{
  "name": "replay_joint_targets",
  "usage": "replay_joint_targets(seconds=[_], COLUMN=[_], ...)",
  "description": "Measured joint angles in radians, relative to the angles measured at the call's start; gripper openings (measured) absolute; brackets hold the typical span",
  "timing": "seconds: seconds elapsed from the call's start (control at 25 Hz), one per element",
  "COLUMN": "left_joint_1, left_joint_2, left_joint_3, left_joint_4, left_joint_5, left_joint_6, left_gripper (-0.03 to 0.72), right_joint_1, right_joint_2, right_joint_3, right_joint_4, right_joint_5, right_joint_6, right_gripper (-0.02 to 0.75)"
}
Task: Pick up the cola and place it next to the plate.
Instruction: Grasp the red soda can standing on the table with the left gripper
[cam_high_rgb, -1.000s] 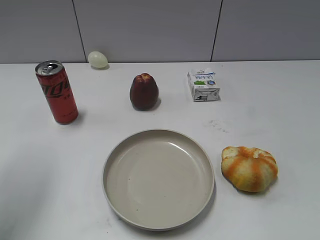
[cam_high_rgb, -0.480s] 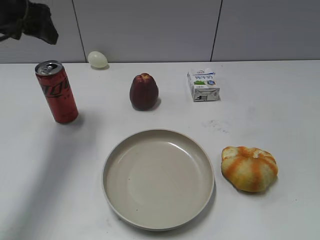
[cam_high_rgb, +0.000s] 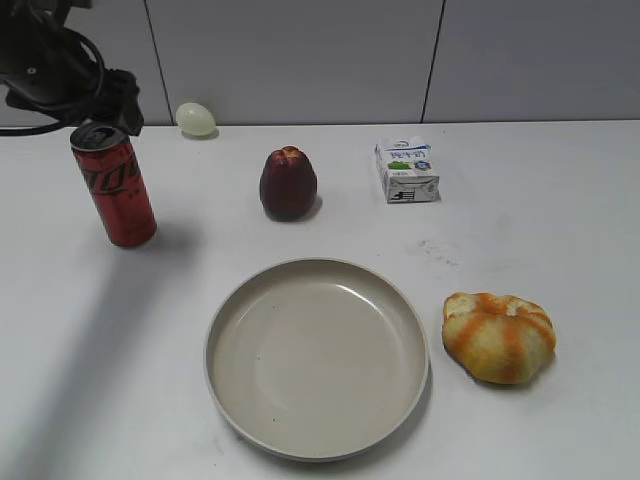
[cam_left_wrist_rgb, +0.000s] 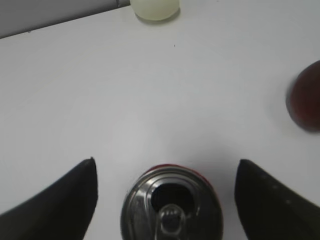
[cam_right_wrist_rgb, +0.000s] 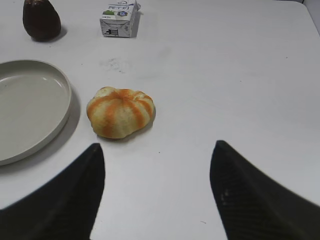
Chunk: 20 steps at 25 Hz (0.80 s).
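Left wrist view: the left gripper (cam_left_wrist_rgb: 165, 200) hangs right above the cola (cam_left_wrist_rgb: 171, 210), jaws spread wide, one on each side of the silver top, neither touching. The can stands upright on the white desk (cam_high_rgb: 560, 200) at far left, well apart from the plate (cam_high_rgb: 317, 357). Over on the other side, the right gripper (cam_right_wrist_rgb: 157, 195) hovers near the orange bun (cam_right_wrist_rgb: 120, 112), jaws wide too.
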Motion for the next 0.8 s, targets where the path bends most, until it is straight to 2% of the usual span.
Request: replay_joint_targets(seconds=[0.4, 0.68, 0.8], left_joint_1=[0.000, 0.000, -0.001], left_joint_2=[0.070, 0.065, 0.031], left_joint_3=[0.000, 0.000, 0.000], left_joint_4=[0.001, 0.000, 0.000], left_joint_5=[0.065, 0.062, 0.073], left_joint_6=[0.000, 0.000, 0.000], left_gripper=[0.638, 0.522, 0.510], right_joint_1=[0.000, 0.000, 0.000], right_joint_2=[0.000, 0.000, 0.000], right_joint_3=[0.000, 0.000, 0.000], right_joint_4=[0.000, 0.000, 0.000], right_joint_5=[0.000, 0.000, 0.000], right_joint_6=[0.000, 0.001, 0.001], right_gripper=[0.531, 0.531, 0.531])
